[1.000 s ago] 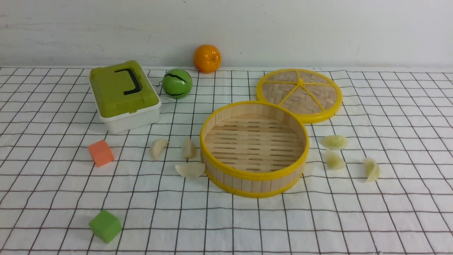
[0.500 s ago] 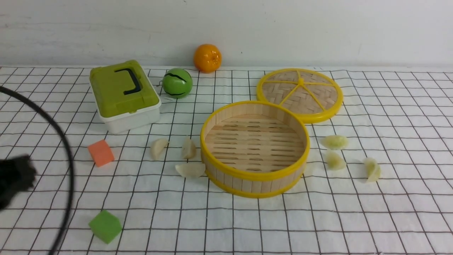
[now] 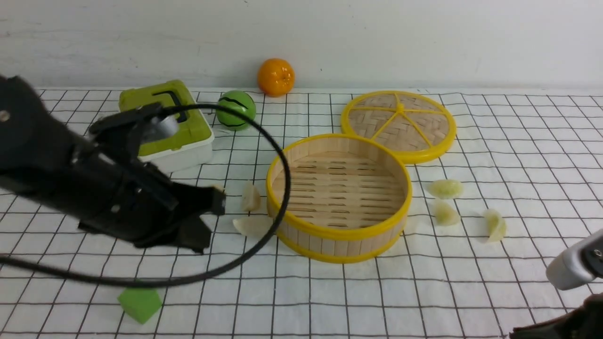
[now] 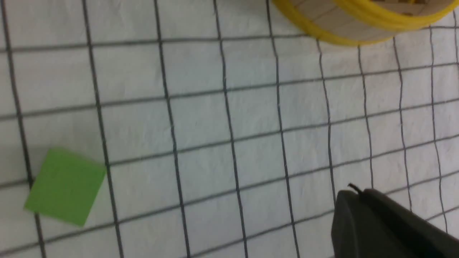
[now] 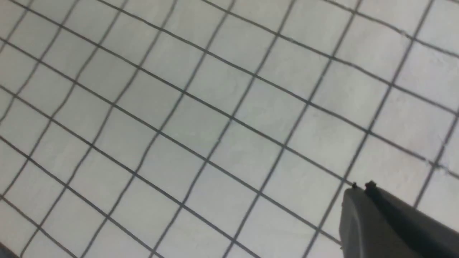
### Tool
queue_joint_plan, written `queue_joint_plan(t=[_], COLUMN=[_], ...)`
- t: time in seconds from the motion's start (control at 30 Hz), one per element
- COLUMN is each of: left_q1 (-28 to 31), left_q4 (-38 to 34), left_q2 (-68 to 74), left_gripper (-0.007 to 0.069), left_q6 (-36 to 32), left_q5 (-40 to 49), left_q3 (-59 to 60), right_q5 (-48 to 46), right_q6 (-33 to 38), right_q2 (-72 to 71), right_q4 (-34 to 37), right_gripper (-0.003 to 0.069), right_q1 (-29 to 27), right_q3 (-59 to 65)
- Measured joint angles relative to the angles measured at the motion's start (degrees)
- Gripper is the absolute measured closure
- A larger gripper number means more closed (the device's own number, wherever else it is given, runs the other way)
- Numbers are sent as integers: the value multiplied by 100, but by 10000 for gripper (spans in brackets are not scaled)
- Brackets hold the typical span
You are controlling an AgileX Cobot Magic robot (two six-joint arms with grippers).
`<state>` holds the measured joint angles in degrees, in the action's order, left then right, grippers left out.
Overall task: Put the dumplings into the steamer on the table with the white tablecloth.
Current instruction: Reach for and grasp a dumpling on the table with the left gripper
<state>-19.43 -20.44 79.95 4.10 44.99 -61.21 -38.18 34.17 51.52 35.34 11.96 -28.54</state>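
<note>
Tablecloth (image 3: 424, 292) bears steamer (image 3: 337, 242), lid (image 3: 398, 125); perhaps six dumplings (image 3: 445, 188).

The white tablecloth (image 5: 200, 118) fills the view, its black grid a little blurred. The right gripper (image 5: 362, 186) shows as a dark wedge, its two tips seemingly pressed together. From those tips, gridded cloth stretches ahead at twelve o'clock.

The white tablecloth (image 3: 424, 292) is matt woven fabric, faintly creased. The steamer (image 3: 337, 245) has dull, smooth, pale bamboo slats between shiny yellow plastic rims. The dumpling (image 3: 251, 197) just ahead of the left gripper (image 3: 217, 201) looks waxy and softly glossy. The gripper's casing is matt black plastic.
</note>
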Motion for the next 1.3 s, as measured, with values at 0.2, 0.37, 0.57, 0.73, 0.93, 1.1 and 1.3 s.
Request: queue_joint_plan(t=[0.2, 0.37, 0.57, 0.73, 0.93, 1.1, 1.3], left_q1=[-109, -114, -114, -114, -119, -119, -119], left_q4=[763, 1095, 887, 675, 588, 588, 594], left_q2=[1151, 2340, 3074, 3302, 3516, 3695, 3782], left_gripper=[636, 518, 251, 189, 227, 320, 445], left_q6=[-148, -1245, -3186, -4323, -5196, -5398, -5409], left_q5=[-103, 87, -34, -286, -501, -718, -794], left_q3=[-1122, -1998, -2305, -2312, -2345, -2345, -2373], right_q5=[53, 83, 93, 104, 110, 110, 105], right_q6=[701, 941, 981, 981, 981, 981, 986], right_q2=[0, 0, 0, 0, 0, 0, 0], right_q4=[780, 968, 968, 968, 968, 968, 968], right_gripper=[657, 655, 650, 646, 640, 638, 631], right_q1=[0, 0, 0, 0, 0, 0, 0], right_q3=[0, 0, 0, 0, 0, 0, 0])
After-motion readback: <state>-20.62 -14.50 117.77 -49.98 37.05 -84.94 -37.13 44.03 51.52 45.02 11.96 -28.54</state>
